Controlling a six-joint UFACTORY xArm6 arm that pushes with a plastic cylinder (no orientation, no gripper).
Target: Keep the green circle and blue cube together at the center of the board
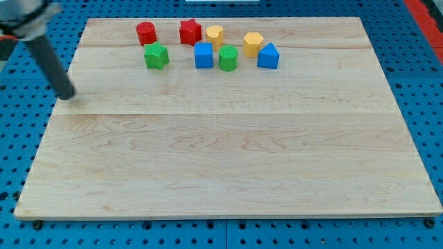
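The green circle (pixel 228 58) and the blue cube (pixel 203 54) stand side by side, nearly touching, near the view's top of the wooden board (pixel 228 159). My tip (pixel 67 96) is at the board's left edge, far to the left of and below both blocks, touching no block.
Around them near the top edge: a red circle (pixel 146 32), a green star-like block (pixel 156 56), a red star (pixel 190 32), a yellow heart-like block (pixel 214 34), a yellow hexagon (pixel 252 43) and a blue triangular block (pixel 268 56). Blue pegboard surrounds the board.
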